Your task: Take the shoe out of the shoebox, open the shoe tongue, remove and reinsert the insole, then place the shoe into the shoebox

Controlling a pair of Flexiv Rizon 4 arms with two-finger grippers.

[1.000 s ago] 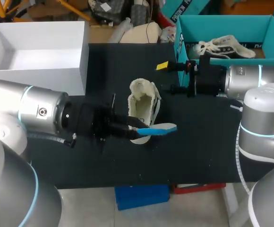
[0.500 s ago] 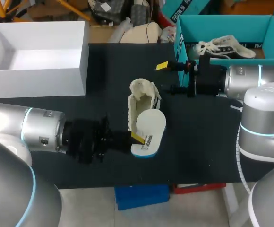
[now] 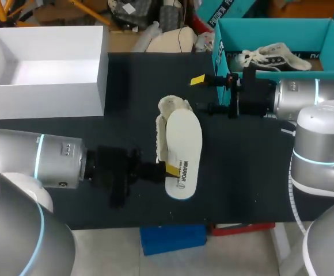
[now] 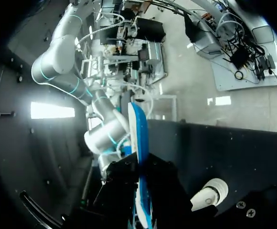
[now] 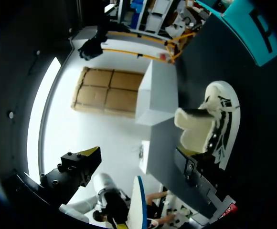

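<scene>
Far left, back corner: white box [image 3: 46, 63], open top, sitting on the black table [image 3: 242, 184].

Your left arm [image 3: 34, 167] comes in low across the near left of the table. The left gripper [image 3: 170, 169] is pinching the insole [image 3: 184, 150] by its long edge, near the end closest to you. In the left wrist view the insole [image 4: 138, 143] is edge-on, white with a blue rim, clamped between the two dark fingers and running out ahead of them.

Table centre: from above, the insole is face up, broad white side showing, and covers most of the shoe [image 3: 166, 118]. Only the shoe's fleecy collar and left side show past it. You cannot tell whether the insole rests on the shoe or hangs just over it. In the right wrist view the shoe [image 5: 215, 124] lies on the table ahead of the fingers, cream lining at the opening.

Right of centre: the right gripper [image 3: 203, 94] is spread wide and holds nothing, just beside the shoe's far end but apart from it. Your right arm [image 3: 305, 100] comes in from the right edge.

Far right, back corner: the teal shoebox [image 3: 270, 26], open, with a second shoe [image 3: 273, 57] lying inside.
</scene>
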